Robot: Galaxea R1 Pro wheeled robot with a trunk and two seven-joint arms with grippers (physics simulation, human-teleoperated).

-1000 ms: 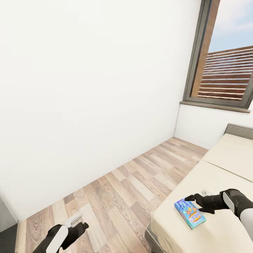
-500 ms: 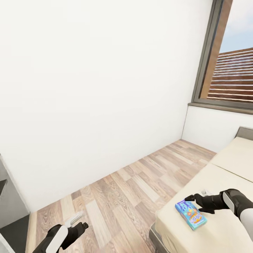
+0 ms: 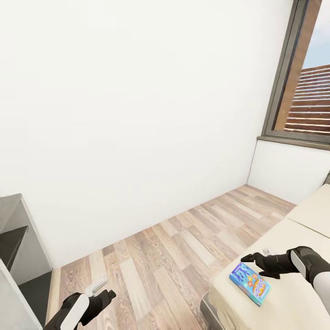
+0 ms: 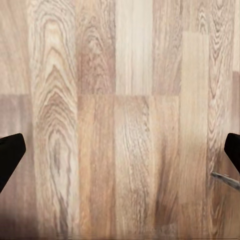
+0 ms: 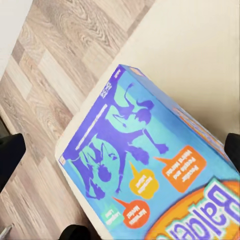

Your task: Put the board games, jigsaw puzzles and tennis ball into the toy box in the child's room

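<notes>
A blue board game box [image 3: 250, 283] with orange lettering lies near the left edge of the beige bed [image 3: 293, 238]. My right gripper [image 3: 253, 266] hovers just over its far end, fingers spread wide. In the right wrist view the box [image 5: 150, 170] sits diagonally under the gripper [image 5: 120, 150], one corner close to the bed edge. I cannot tell whether a finger touches it. My left gripper [image 3: 104, 290] hangs open over the wooden floor [image 4: 120, 120], with nothing between its fingers. The toy box, table, puzzles and tennis ball are out of view.
A white wall [image 3: 137, 114] faces me, with plank flooring [image 3: 174, 256] running along it. Part of a dark grey piece of furniture [image 3: 13, 229] stands at the far left. A window [image 3: 311, 91] sits at the upper right above the bed.
The whole view has swung left: the window slid right and grey furniture came in. The bed's edge drifted right, while the box stayed under my right gripper, now closer to that edge.
</notes>
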